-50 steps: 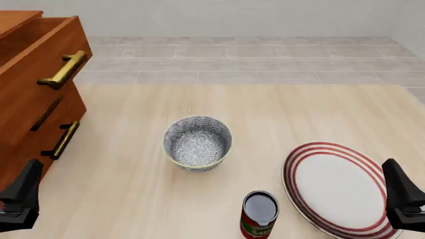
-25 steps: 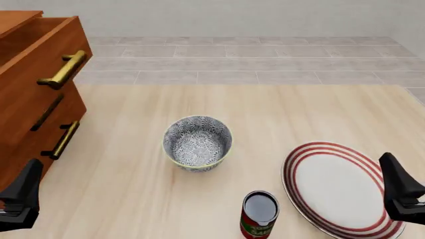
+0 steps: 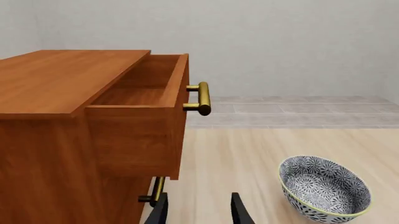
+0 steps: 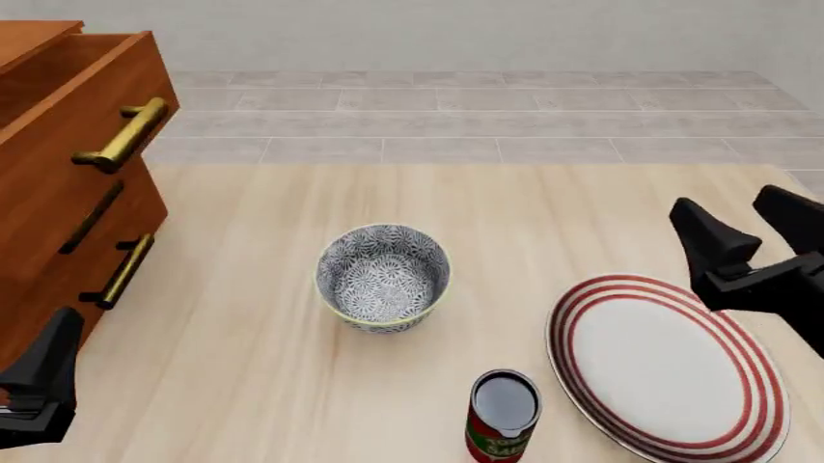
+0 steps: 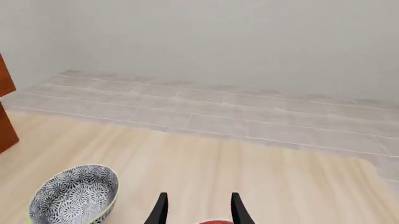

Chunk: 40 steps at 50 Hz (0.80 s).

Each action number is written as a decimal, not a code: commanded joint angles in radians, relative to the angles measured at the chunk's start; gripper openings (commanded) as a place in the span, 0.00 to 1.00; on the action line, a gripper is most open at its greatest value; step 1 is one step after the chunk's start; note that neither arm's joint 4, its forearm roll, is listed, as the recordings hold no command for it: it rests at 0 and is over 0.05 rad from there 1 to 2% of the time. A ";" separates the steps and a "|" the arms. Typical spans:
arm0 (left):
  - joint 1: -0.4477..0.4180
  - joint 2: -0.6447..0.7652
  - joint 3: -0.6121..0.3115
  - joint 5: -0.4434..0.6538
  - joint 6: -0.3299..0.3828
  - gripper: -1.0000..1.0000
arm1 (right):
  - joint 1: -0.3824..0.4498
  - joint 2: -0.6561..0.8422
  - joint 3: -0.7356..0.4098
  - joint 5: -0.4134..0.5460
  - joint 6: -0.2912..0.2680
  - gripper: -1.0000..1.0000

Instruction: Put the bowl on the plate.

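Jaws of the right gripper (image 4: 754, 224) are held wide above one plate (image 4: 663, 362); one bowl (image 4: 384, 277) is seen mid-frame.

The black left gripper (image 4: 39, 386) sits low at the front view's left edge, fingers parted. The black right gripper (image 4: 750, 234) is raised at the right edge, jaws apart, holding nothing.
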 commanded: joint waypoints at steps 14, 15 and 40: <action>0.000 0.000 0.000 0.000 0.000 1.00 | 0.257 0.486 -0.431 0.129 -0.032 1.00; 0.000 0.000 0.000 0.000 0.000 1.00 | 0.269 0.507 -0.469 0.156 -0.015 1.00; 0.000 0.000 0.000 0.000 0.000 1.00 | 0.348 0.815 -0.705 0.333 -0.004 1.00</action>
